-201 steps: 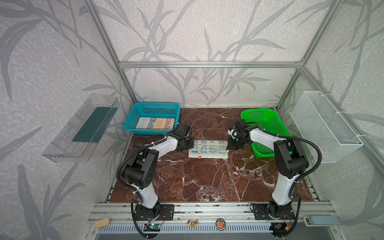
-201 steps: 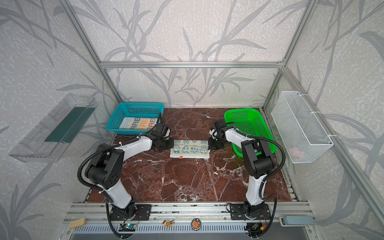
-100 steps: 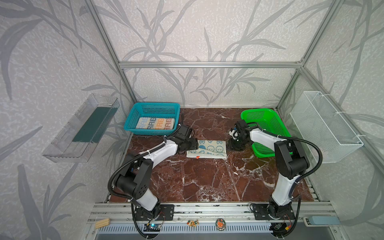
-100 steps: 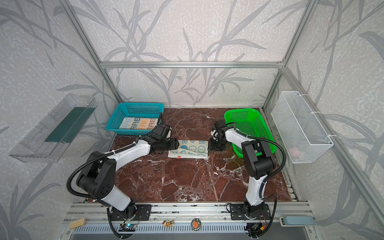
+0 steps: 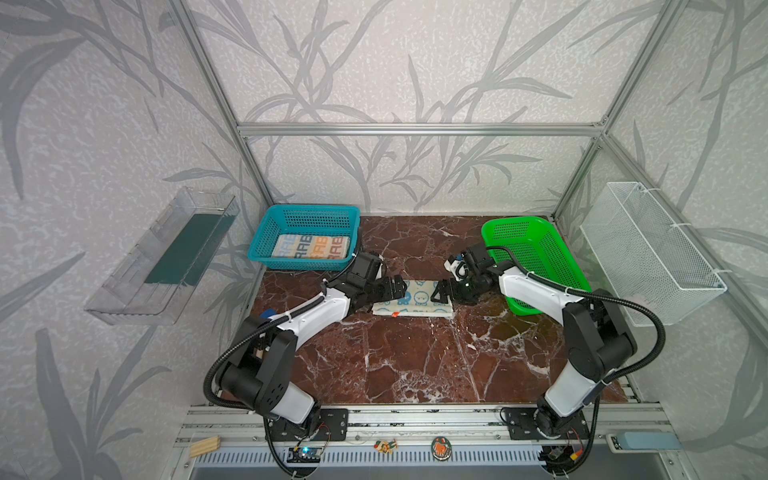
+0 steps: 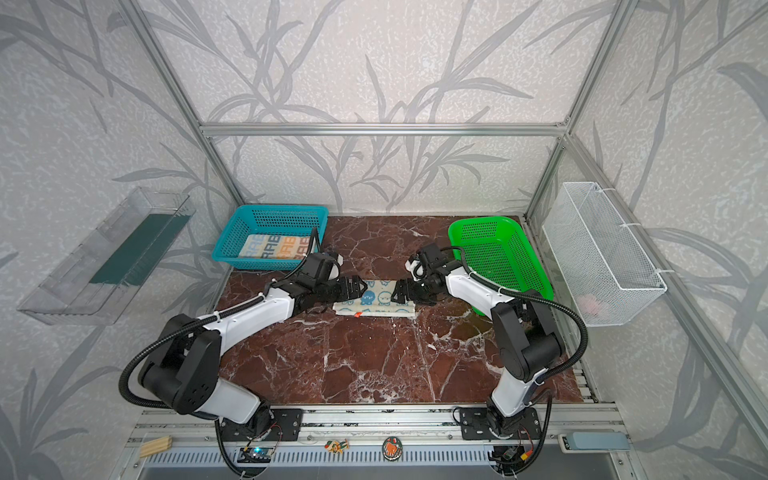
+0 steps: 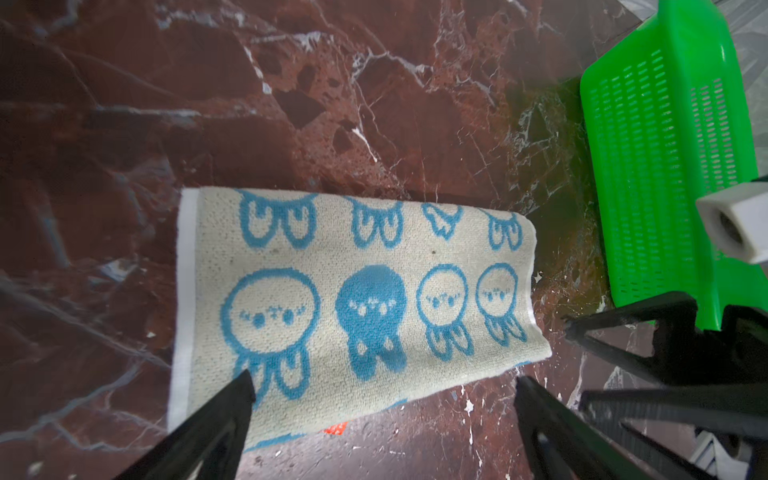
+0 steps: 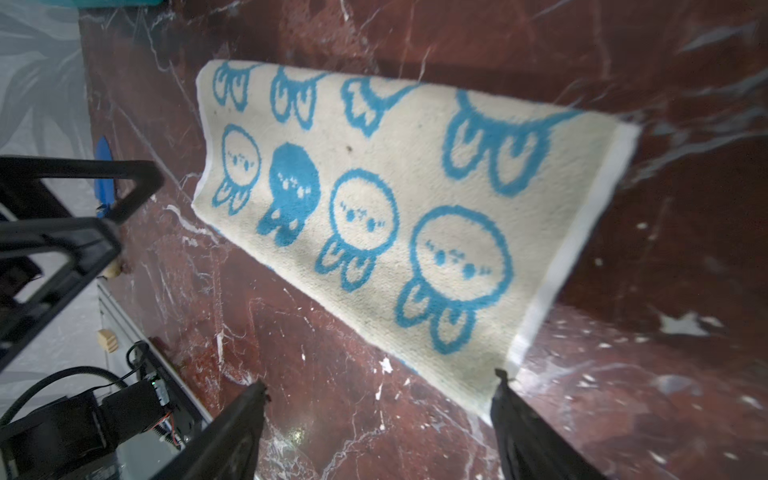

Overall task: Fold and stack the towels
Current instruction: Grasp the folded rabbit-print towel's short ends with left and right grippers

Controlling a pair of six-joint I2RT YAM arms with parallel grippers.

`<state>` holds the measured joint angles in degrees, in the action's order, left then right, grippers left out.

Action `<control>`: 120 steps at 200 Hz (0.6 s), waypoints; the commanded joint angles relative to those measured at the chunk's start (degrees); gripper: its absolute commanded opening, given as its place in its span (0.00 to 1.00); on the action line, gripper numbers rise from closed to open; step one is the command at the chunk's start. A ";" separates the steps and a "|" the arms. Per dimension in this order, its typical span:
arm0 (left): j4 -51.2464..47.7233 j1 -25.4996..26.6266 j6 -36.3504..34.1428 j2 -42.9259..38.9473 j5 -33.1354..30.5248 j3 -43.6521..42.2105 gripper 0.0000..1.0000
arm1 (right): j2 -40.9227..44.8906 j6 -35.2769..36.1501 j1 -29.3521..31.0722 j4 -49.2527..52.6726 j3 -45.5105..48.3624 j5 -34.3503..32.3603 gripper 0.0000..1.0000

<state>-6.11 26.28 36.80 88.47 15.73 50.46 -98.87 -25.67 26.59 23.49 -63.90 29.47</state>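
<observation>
The blue-bunny towel (image 5: 413,298) lies flat on the marble tabletop (image 5: 415,365), a little below the middle of the frame in both top views. It is folded into a tidy strip with its long side running left to right. Your left gripper (image 5: 397,287) is over its left end and your right gripper (image 5: 441,293) over its right end. In the wrist views both claws are spread wide with nothing pinched. Each one's fingers straddle a near corner of the cloth, and I cannot tell whether any tip touches it.

The striped RABBIT towel (image 5: 309,247) lies folded in the teal basket (image 5: 305,209) at the upper left. The green basket (image 5: 515,220) stands at the upper right, with no cloth showing in it. A small orange tab (image 5: 395,314) peeks from under the strip's near edge. I cannot tell whether it is a label or another cloth, and I see no orange-bunny towel as such.

I judge this fold to be laid down and let go. You would next either halve the strip or carry it onto the striped one. Either way, pinch every layer at each end, because limp terry caught by one layer will peel open. Lift both ends together and set it down square.
</observation>
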 commanded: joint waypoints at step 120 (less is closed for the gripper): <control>5.61 -0.27 3.75 0.71 3.23 -6.95 0.99 | -3.89 -0.24 -1.60 -4.99 5.15 2.58 0.99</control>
<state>3.53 26.20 42.00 91.15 19.51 42.30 -103.42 -28.16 25.54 13.58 -58.67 35.29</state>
